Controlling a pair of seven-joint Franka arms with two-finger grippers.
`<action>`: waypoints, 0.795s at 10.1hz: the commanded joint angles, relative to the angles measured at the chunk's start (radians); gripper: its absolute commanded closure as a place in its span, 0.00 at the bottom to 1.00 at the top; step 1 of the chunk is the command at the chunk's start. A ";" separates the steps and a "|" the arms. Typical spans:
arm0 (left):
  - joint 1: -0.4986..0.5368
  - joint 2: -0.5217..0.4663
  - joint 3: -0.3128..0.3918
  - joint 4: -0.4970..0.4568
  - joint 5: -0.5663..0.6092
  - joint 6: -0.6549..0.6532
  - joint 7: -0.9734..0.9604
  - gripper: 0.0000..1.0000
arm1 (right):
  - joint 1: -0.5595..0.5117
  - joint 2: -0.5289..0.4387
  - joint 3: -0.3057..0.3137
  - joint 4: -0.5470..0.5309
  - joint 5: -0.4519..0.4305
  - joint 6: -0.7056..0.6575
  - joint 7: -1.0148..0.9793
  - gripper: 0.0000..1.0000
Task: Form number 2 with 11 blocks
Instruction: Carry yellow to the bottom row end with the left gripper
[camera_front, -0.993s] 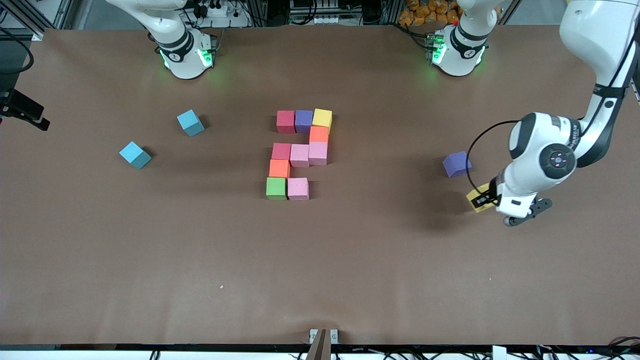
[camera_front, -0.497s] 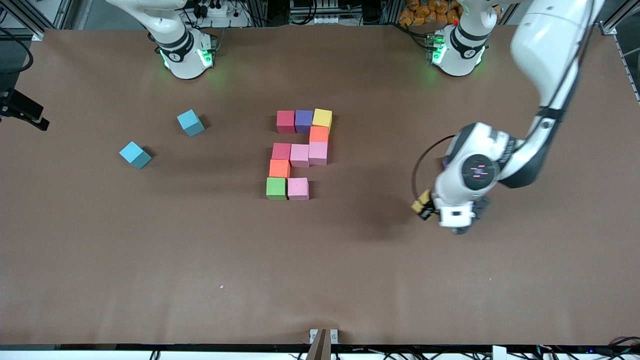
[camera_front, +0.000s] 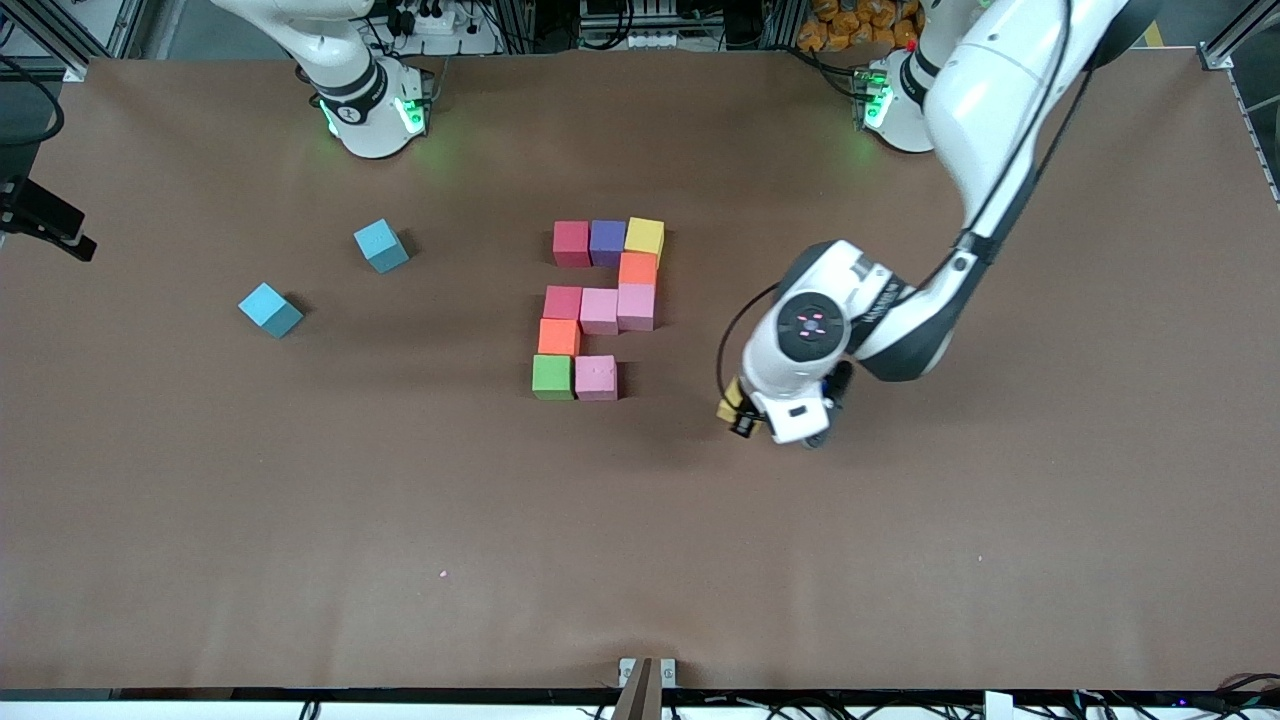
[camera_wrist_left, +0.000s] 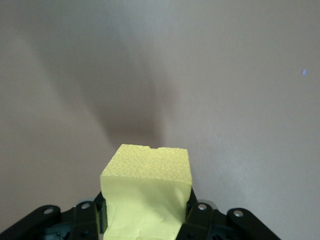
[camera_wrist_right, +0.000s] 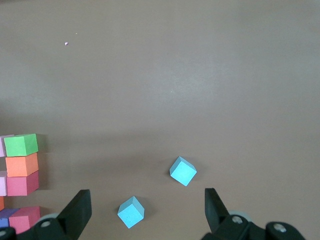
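Several blocks lie pressed together mid-table: a red (camera_front: 571, 243), a purple (camera_front: 607, 242) and a yellow one (camera_front: 645, 236) in a row, then orange (camera_front: 638, 268), a row of red (camera_front: 562, 302) and two pink (camera_front: 599, 310), then orange (camera_front: 559, 337), then green (camera_front: 552, 377) and pink (camera_front: 596, 378). My left gripper (camera_front: 742, 415) hangs over bare table beside that last pink block, toward the left arm's end. It is shut on a yellow block (camera_wrist_left: 147, 190). My right gripper (camera_wrist_right: 146, 215) waits open and empty, above two light-blue cubes.
Two light-blue cubes (camera_front: 381, 245) (camera_front: 270, 309) lie loose toward the right arm's end of the table. The left arm's forearm (camera_front: 900, 320) slants over the table between its base and the formation.
The left arm has swung from its own end of the table toward the formation, carrying the yellow block. A loose purple cube is now hidden under that arm. The right arm has not moved.
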 joint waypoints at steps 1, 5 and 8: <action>-0.058 0.058 0.008 0.054 -0.030 0.052 -0.128 0.80 | -0.013 0.009 0.009 0.024 0.005 -0.009 0.004 0.00; -0.153 0.136 0.027 0.136 -0.030 0.123 -0.377 0.80 | -0.016 0.009 0.007 0.027 0.011 -0.009 0.004 0.00; -0.241 0.154 0.082 0.152 -0.031 0.177 -0.484 0.80 | -0.024 0.011 0.004 0.048 0.018 -0.009 0.004 0.00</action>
